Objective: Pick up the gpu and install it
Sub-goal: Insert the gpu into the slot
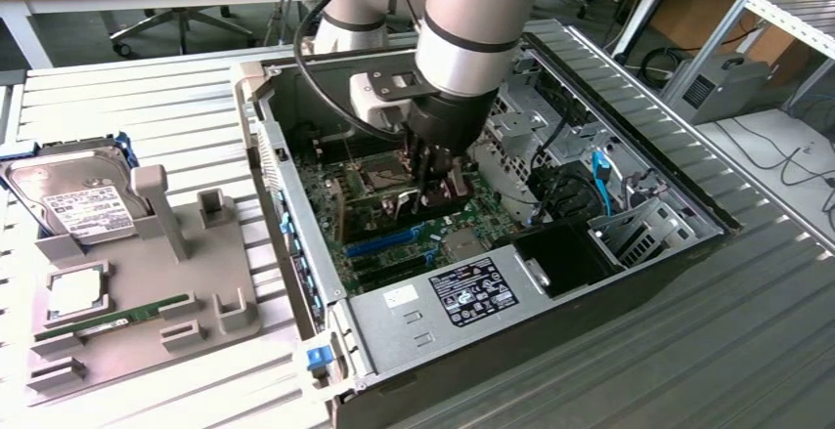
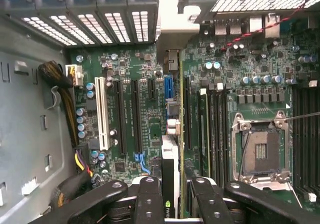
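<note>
The gripper [image 2: 175, 186] had its black, bolted fingers [image 2: 149, 199] partly closed, clamping the gpu [image 2: 170, 156] between them. The thin card stood edge-on and upright over the green motherboard [image 2: 125, 119], parallel to its long dark slots. The smooth grey arm [image 1: 470, 19] reached steeply down over the motherboard, inside the open sheet-metal computer case [image 1: 391, 321].
</note>
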